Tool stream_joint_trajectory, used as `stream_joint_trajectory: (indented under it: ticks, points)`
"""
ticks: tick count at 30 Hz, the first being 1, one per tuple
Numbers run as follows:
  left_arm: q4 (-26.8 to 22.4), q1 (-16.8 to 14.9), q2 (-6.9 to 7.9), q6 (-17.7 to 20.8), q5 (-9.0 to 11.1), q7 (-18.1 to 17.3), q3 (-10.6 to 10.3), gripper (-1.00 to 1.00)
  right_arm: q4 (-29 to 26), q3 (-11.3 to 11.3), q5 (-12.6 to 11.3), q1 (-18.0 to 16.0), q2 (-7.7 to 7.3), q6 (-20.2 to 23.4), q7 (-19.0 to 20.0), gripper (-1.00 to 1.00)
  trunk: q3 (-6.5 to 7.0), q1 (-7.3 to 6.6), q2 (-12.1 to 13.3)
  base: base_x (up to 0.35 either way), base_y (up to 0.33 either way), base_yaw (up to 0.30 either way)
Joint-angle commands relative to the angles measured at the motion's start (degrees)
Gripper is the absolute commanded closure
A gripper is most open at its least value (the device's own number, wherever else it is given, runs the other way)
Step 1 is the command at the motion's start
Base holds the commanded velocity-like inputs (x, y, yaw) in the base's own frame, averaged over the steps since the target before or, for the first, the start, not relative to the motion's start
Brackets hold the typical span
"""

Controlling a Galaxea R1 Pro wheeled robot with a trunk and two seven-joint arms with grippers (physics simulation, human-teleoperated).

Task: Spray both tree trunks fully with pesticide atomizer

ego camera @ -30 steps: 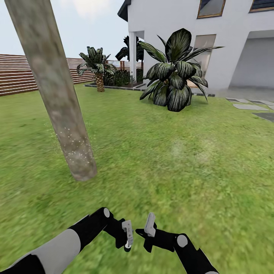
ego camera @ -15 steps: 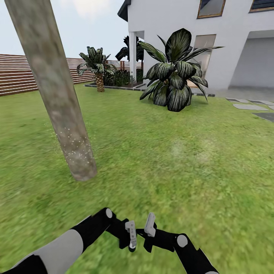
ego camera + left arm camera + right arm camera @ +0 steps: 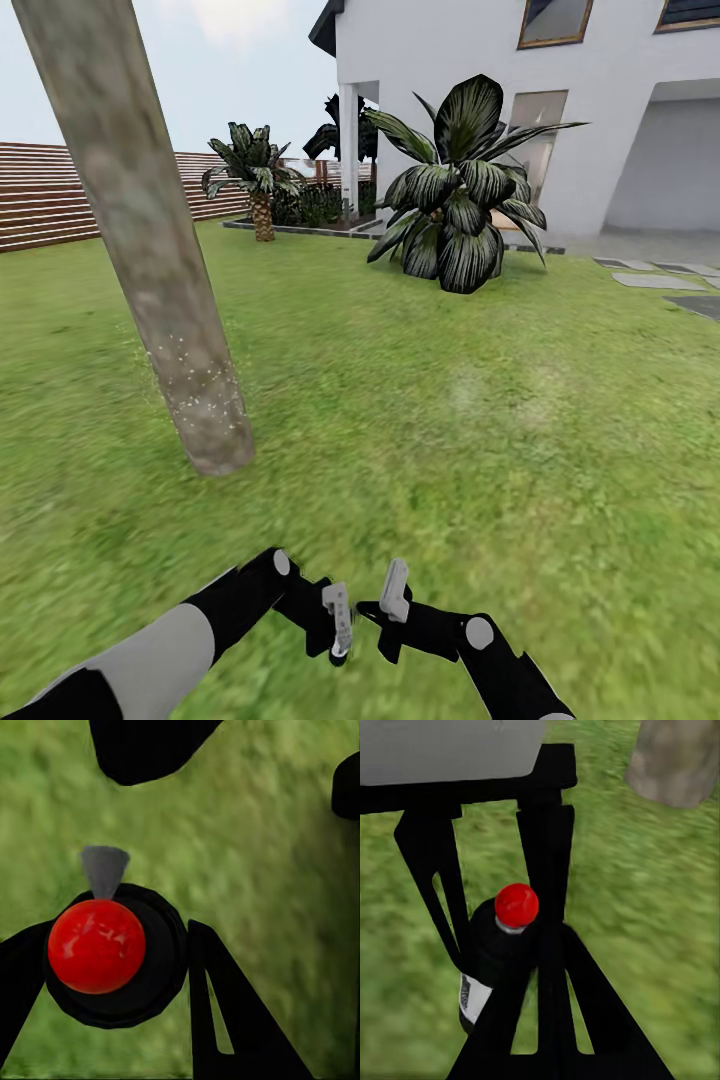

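Over the grass (image 3: 450,420) near the speckled tree trunk (image 3: 150,260), we see the left gripper (image 3: 338,628) clamping the red-capped black atomizer (image 3: 101,949); the right gripper's (image 3: 392,600) jaw state we cannot tell.

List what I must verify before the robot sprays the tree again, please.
1. Pesticide atomizer is held in the left gripper: ok, a finger sits on each side of its black body.
2. Tree trunk is in front of the robot: ok, ahead on the left.
3. Nozzle points at the trunk: cannot tell.
4. Trunk is fully covered: not ok, the pale specks sit in a low band near the base.
5. Right gripper is clear of the atomizer: cannot tell, it is close beside it.
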Motion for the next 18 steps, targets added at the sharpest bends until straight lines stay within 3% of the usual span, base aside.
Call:
stream_joint_trajectory:
  ticks: [1,4,6,11,17,18]
  points:
    - [1.96,-0.16,0.46,0.65,-0.18,-0.13,-0.02,1.00,-0.05,-0.08,0.46,-0.02,0.02,-0.26,0.02,1.00,-0.05,-0.01,-0.02,0.000,0.000,0.000]
    - [3.83,-0.28,3.54,0.78,-3.77,-0.08,0.03,1.00,-0.05,-0.08,0.46,-0.02,0.02,-0.26,0.02,1.00,-0.05,-0.01,-0.02,0.000,0.000,0.000]
    - [4.01,-0.29,5.97,0.83,-4.81,-0.08,0.04,1.00,-0.05,-0.08,0.46,-0.02,0.00,-0.26,0.02,1.00,-0.05,-0.01,-0.02,0.000,0.000,0.000]
    - [4.08,-0.29,13.37,0.52,-5.13,-0.10,0.41,1.00,0.03,-0.08,0.46,-0.02,-0.07,-0.26,0.02,1.00,-0.05,-0.01,-0.02,0.000,0.000,0.000]
    - [5.21,-0.17,18.16,0.15,-4.98,-0.01,0.62,1.00,0.22,-0.20,0.46,-0.02,-0.29,-0.26,0.02,1.00,-0.05,-0.01,-0.02,0.000,0.000,0.000]
    - [5.82,-0.17,18.97,-0.26,-4.91,0.03,0.69,1.00,0.25,-0.24,0.43,-0.02,-0.37,-0.26,0.02,-1.00,-0.05,-0.01,-0.02,0.000,0.000,0.000]
